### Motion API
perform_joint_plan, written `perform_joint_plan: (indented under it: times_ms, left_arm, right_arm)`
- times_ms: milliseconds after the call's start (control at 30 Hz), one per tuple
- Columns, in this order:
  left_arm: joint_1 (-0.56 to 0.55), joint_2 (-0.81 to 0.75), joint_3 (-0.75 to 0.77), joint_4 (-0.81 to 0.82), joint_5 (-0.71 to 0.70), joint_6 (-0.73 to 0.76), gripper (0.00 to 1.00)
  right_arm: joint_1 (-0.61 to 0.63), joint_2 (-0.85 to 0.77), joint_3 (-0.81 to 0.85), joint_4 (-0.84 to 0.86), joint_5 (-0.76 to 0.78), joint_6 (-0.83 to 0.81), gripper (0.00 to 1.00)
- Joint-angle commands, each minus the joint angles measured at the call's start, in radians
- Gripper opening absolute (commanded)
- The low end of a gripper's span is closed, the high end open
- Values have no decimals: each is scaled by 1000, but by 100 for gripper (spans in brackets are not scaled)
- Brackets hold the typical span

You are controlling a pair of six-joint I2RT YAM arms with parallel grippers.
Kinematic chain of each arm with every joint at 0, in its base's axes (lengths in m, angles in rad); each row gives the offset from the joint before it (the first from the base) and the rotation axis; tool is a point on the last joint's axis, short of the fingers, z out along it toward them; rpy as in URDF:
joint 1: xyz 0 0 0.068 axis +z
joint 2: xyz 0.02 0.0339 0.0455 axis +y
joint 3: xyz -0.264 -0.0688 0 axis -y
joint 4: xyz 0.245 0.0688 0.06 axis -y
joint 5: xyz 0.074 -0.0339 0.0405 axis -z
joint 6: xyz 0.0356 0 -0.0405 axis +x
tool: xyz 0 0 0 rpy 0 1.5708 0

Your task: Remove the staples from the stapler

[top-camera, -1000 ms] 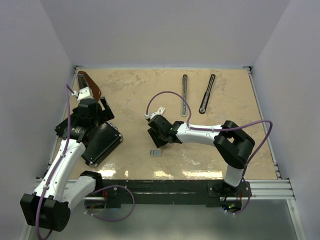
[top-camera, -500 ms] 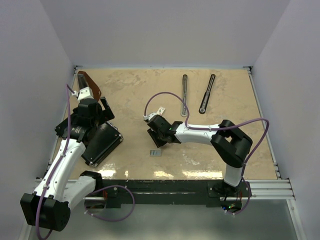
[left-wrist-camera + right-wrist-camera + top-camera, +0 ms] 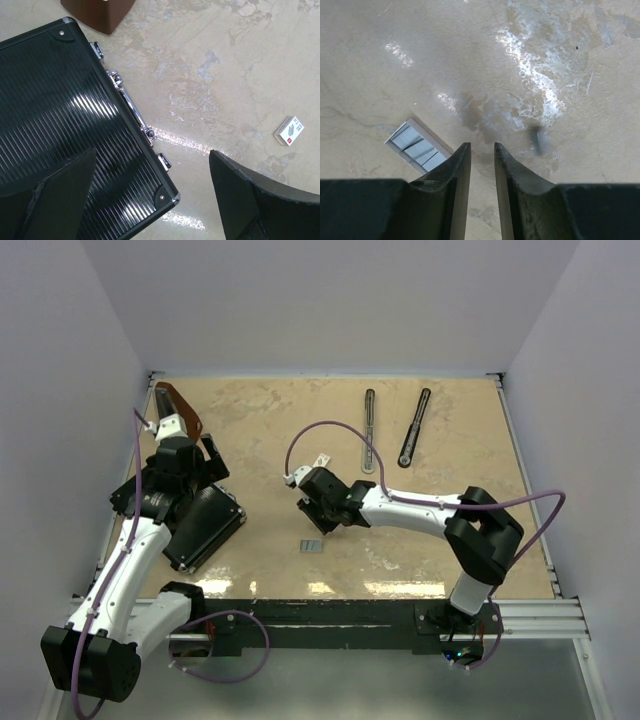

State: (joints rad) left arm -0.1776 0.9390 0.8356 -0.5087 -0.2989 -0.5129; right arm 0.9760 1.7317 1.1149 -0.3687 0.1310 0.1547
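Note:
The stapler lies in two parts at the back of the table: a slim dark-grey metal bar and a slim black bar with a rounded end. The staples, a small silvery strip, lie flat on the table near the front middle. They also show in the right wrist view, just left of my left fingertip. My right gripper hovers low beside them, its jaws a narrow gap apart and empty. My left gripper is wide open and empty over the black box's corner.
A flat black ribbed box lies at the left under my left arm. A brown wedge-shaped object sits at the back left. A small white carton lies behind my right gripper.
My right arm's elbow has swung to the right and its gripper has shifted slightly. The staples, stapler bars and left arm have not moved.

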Motion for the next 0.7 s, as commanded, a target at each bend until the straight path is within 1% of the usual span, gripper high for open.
perform_joint_plan:
  times_ms: [0,133,200,233,300,333,367,400,467,500,533,600,633,667]
  left_arm:
    - [6,-9,-4,49,6,7,100]
    - [6,-11,-3,49,10,7,100]
    - [6,-16,-6,49,10,7,100]
    - [6,-16,-6,50,10,7,100]
    - [6,-17,-6,52,12,7,100]
    - [6,-17,-6,52,12,7,100]
    - [4,-17,-4,49,12,7,100]
    - [6,-16,-4,47,12,7,100]
    - [6,-20,-6,47,10,7,100]
    - [6,-23,-7,48,10,7,100]
    - [6,-23,-9,52,15,7,100]
    - [6,-20,-9,55,23,7,100]
    - [6,-19,-7,55,24,7,100]
    - [6,-16,-4,50,24,7,100]
  right_arm:
    - [30,-58,-1,-39,-47,-116,29]
    - [46,-80,16,-61,-74,-185,29]
    - [44,-72,51,-90,-4,-173,29]
    - [40,-66,69,-98,36,-162,31]
    - [-6,-34,135,-130,126,-26,35]
    - [-43,-23,155,-148,110,27,35]
    - [-109,-15,164,-157,87,96,36]
    - [-123,-27,148,-144,75,106,36]
    - [-129,-46,125,-118,91,86,42]
    - [-134,-49,122,-131,116,85,46]
    - [-166,-43,126,-165,166,91,52]
    - [-223,-15,149,-199,170,163,53]
    - [-277,-12,149,-206,136,202,50]
    - [-298,-12,143,-207,127,286,49]
